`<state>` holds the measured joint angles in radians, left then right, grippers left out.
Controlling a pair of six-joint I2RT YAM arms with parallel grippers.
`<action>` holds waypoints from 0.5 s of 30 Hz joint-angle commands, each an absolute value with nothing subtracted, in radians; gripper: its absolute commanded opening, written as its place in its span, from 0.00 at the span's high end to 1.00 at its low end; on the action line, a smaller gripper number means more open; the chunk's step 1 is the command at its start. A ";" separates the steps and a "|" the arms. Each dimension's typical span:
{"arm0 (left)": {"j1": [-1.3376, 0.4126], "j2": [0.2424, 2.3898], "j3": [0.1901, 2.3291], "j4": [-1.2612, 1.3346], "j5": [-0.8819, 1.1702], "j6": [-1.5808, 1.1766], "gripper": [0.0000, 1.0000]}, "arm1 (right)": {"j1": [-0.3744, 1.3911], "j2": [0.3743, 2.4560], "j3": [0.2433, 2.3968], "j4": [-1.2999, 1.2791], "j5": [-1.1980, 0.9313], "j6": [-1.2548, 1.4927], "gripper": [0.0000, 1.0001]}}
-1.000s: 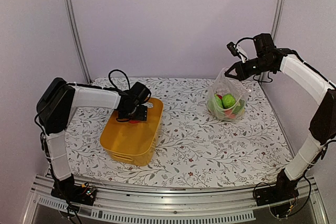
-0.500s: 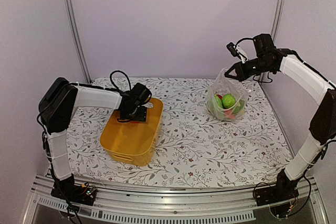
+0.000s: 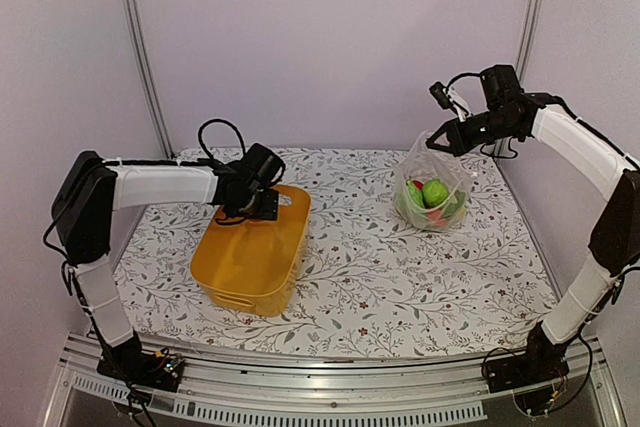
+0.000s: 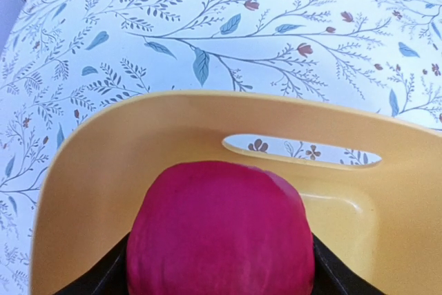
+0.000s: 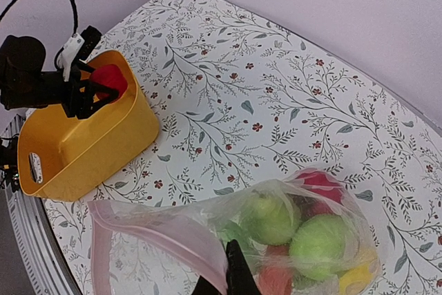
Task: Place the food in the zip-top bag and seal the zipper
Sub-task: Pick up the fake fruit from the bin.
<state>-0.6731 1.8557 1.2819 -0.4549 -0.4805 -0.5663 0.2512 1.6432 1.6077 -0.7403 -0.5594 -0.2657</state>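
Observation:
My left gripper (image 4: 221, 282) is shut on a red round food piece (image 4: 221, 229), its black fingers (image 4: 103, 278) pressed against both sides, in the far end of the yellow basket (image 3: 250, 257). The right wrist view shows that red piece (image 5: 110, 79) inside the basket, near its rim. At the back right, my right gripper (image 3: 443, 142) is shut on the mouth edge of the clear zip-top bag (image 3: 432, 195) and holds it up. Green and red food (image 5: 324, 243) lies inside the bag. The pinkish zipper (image 5: 166, 229) runs along the open mouth, right by my right gripper (image 5: 231, 274).
The yellow basket (image 5: 83, 150) stands on the floral tablecloth at the left, with a slot handle (image 4: 300, 151) in its far wall. Metal frame posts (image 3: 140, 47) rise at both back corners. Bare cloth (image 3: 360, 247) lies between basket and bag.
My left gripper has closed on the red piece and begun to rise inside the basket, with the arm stretching further left. The right gripper and the bag have stayed put.

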 commanded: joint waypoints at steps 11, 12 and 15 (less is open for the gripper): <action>-0.821 1.684 1.352 -0.393 -0.497 -0.484 0.32 | 0.325 1.665 1.647 -0.789 -0.548 -0.303 1.00; -0.838 1.669 1.354 -0.361 -0.486 -0.465 0.32 | 0.331 1.667 1.653 -0.793 -0.548 -0.303 1.00; -0.898 1.635 1.359 -0.258 -0.450 -0.380 0.33 | 0.353 1.675 1.665 -0.801 -0.542 -0.307 1.00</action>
